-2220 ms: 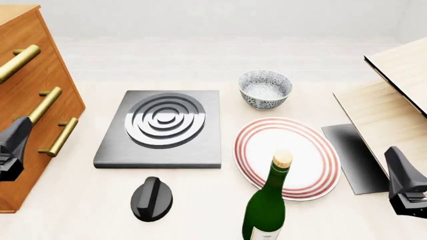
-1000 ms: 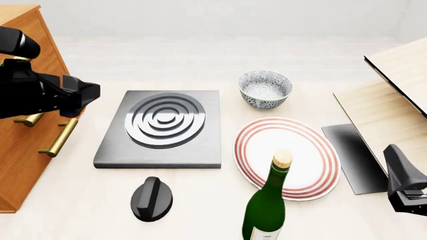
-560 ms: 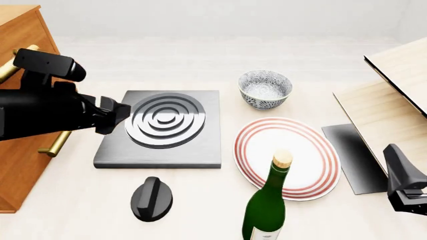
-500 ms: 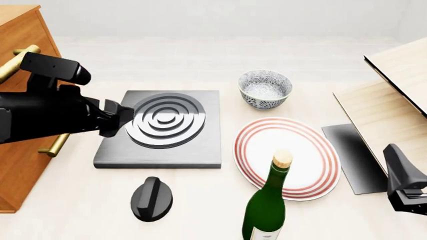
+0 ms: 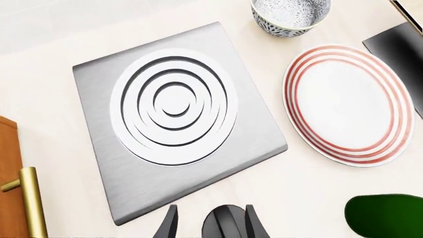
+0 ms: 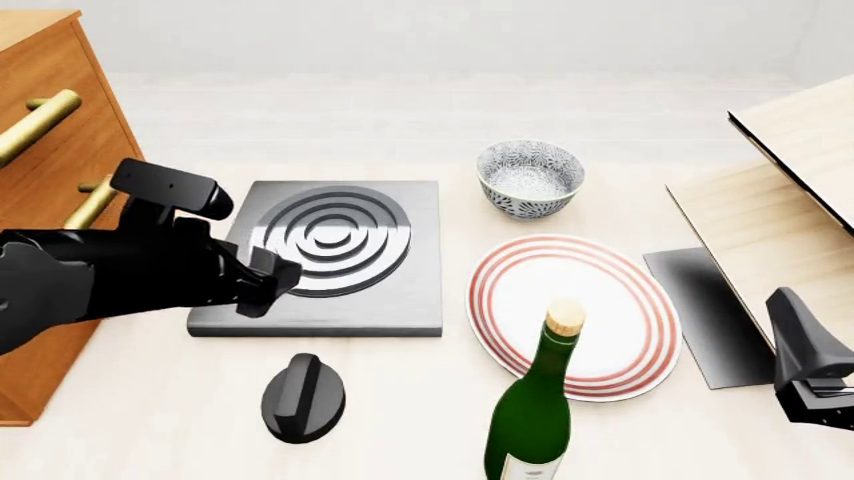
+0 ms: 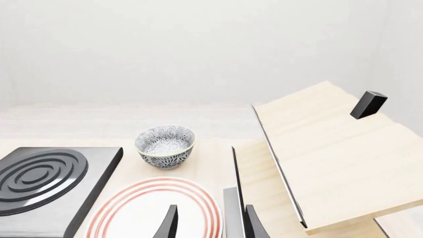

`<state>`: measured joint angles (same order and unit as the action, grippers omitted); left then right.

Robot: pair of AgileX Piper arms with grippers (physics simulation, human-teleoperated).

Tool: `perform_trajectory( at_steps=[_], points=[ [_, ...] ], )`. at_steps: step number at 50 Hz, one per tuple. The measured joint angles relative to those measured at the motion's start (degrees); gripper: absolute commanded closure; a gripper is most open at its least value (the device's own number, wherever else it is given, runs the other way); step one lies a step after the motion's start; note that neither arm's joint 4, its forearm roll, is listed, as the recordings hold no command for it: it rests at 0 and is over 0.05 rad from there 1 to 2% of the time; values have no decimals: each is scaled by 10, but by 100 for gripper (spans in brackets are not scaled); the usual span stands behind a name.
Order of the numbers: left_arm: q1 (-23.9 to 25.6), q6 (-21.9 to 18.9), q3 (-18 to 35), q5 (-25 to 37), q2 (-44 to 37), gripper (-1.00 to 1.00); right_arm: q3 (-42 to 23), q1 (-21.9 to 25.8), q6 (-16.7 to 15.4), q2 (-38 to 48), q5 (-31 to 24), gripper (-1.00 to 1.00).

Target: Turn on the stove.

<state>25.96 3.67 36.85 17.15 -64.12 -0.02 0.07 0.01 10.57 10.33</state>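
Compared with half a second ago, my left gripper (image 6: 274, 280) has come nearer and lower, now over the stove's (image 6: 320, 258) near-left corner, jaws apart and empty; my right gripper (image 6: 814, 385) has stayed at the near right edge, also apart and empty. The stove slab lies flat left of centre, and its knob (image 6: 304, 397) sits apart on the table (image 6: 400, 400), just near of the slab; in the left wrist view the knob shows between my fingertips. Bare table surrounds the knob except to its right, where a bottle (image 6: 534, 415) stands close by. A drawer cabinet (image 6: 54, 200) bounds the left side; plate (image 6: 574, 315), bowl (image 6: 531, 178) and wooden boards (image 6: 787, 190) fill the right. The surface is pale wood under plain white walls.
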Motion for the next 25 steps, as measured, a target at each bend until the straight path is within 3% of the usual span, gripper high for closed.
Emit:
perform_trajectory(
  at_steps=[25],
  points=[
    [2,14,-46,-72,-59,-100,0,0,0,-1,-1,-100]
  ],
)
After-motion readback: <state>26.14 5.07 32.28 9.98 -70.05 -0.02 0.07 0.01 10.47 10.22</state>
